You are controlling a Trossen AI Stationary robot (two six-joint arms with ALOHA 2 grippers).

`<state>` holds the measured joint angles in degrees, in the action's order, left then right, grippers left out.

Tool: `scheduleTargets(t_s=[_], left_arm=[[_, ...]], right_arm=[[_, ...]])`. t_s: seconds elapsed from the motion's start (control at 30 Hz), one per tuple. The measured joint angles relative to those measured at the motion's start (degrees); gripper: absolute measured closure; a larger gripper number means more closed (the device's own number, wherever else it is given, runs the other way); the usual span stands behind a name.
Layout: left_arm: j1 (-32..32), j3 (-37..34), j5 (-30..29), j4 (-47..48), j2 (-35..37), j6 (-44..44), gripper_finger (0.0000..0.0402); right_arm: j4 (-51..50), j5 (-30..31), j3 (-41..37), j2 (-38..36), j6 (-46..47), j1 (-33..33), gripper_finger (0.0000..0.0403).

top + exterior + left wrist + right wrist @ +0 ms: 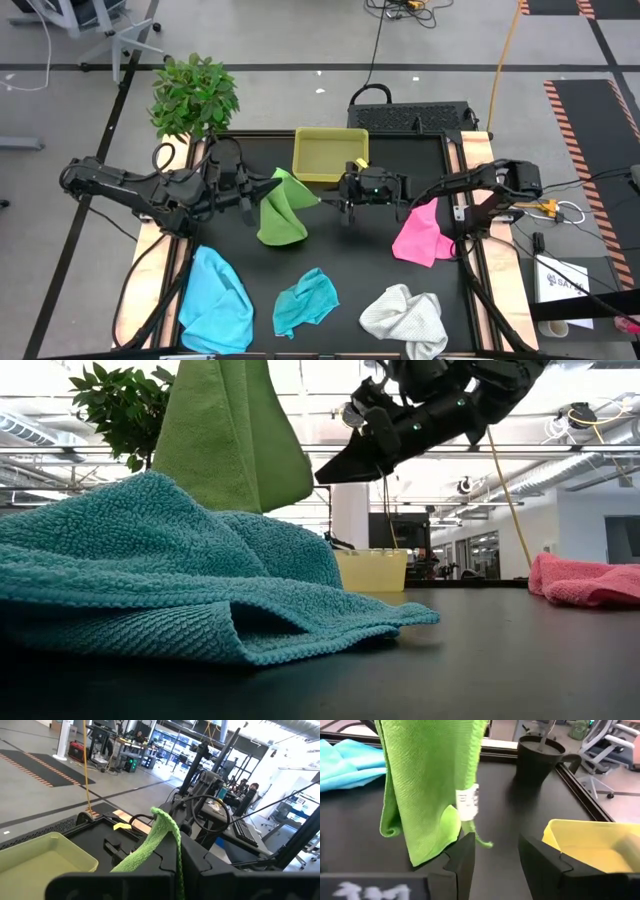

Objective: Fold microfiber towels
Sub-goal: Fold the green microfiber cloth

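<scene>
My left gripper (268, 187) is shut on the lime green towel (283, 212), which hangs from it above the table's middle; the teal towel (150, 560) hides the green towel's lower end in the low view. My right gripper (495, 855) stands open, slanting down to the left, right beside the green towel's hanging edge and its white tag (468, 802). The pink towel (420, 235) lies at the right. Along the near edge lie the light blue towel (215, 300), the teal towel (305, 302) and the white towel (405, 318). My left gripper pinches the green towel near its upper corner (162, 822) between its two fingers, coming level from the table's left. The corner sticks up past the fingers and the rest hangs slack below them. My right gripper: whether one finger (465, 852) touches the towel's lower corner, I cannot tell.
The yellow-green plastic tray (330, 155) stands just behind the two grippers. A potted plant (195, 95) stands at the far left corner. Bare black tabletop (350, 250) shows between the green and pink towels.
</scene>
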<state>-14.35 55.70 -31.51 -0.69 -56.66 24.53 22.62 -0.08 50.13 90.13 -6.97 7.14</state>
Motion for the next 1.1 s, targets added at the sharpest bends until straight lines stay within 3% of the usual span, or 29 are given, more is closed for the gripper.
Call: scheduleTargets(t_s=[0.13,0.33,0.67,0.8,0.93,1.1], left_arm=[[0.0,0.0,0.0,0.0,0.0,0.0,0.0398],[0.0,0.0,0.0,0.0,0.0,0.0,0.0392],[0.0,0.0,0.0,0.2,0.0,-0.2,0.0394],[0.0,0.0,0.0,0.2,0.0,-0.6,0.0396],[0.0,0.0,0.0,0.6,0.0,-0.7,0.0397],[0.0,0.0,0.1,0.6,0.0,-1.6,0.0394]], right_arm=[[0.8,-0.3,0.0,0.7,0.0,0.3,0.0259],[10.5,-6.0,0.5,6.5,4.3,-0.3,0.0259],[10.5,-5.9,6.7,12.8,4.5,-1.2,0.0264],[10.6,-5.8,8.5,12.9,5.8,-0.6,0.0301],[7.9,-7.6,8.7,11.1,9.1,0.0,0.0382],[-4.7,-7.2,8.7,3.6,9.3,0.0,0.04]])
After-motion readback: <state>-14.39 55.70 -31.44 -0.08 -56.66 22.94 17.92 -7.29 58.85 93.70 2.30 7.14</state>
